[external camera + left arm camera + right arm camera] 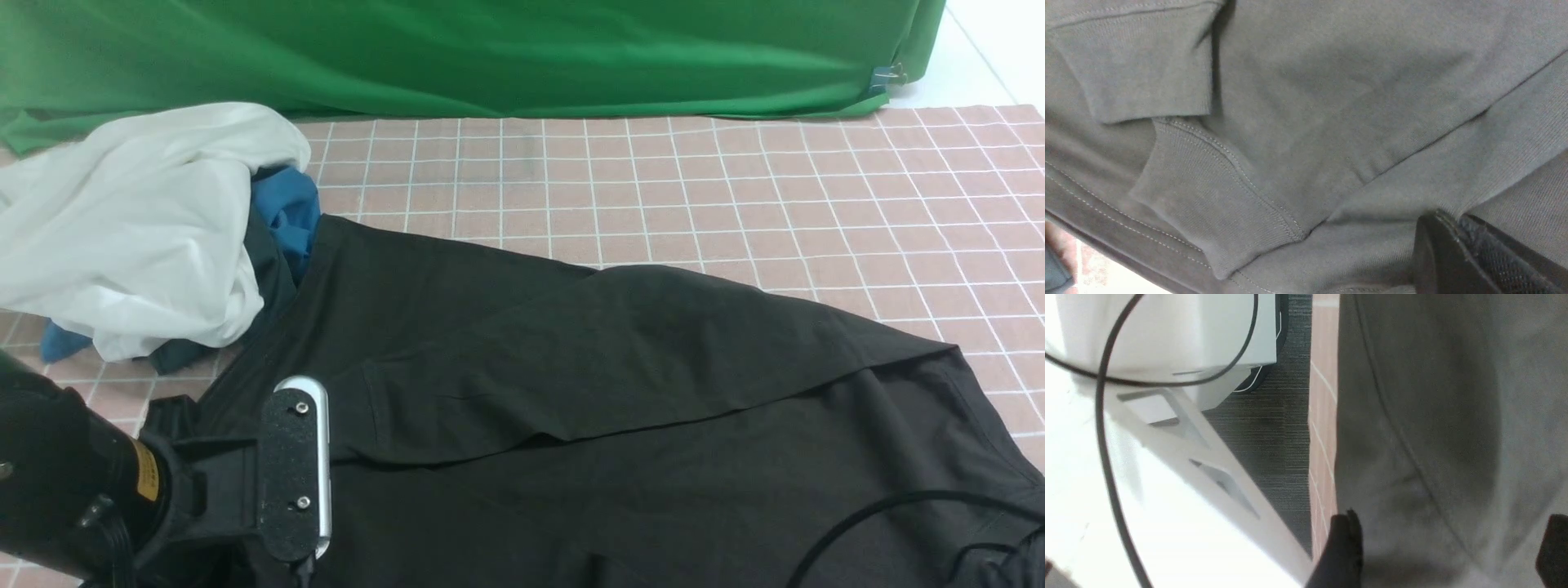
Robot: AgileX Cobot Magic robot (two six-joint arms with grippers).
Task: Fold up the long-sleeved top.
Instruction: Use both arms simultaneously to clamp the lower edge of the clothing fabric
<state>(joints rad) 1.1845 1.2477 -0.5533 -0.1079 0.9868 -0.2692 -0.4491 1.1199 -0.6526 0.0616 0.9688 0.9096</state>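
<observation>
Behind long-sleeved top [571,392], mat [735,188] seemingly open

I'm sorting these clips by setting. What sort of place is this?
Probably a lab or studio rigged for recording, not a home: a green backdrop cloth hangs behind a pink gridded table cover, where the long-sleeved top lies spread beside a heap of other clothes.
</observation>
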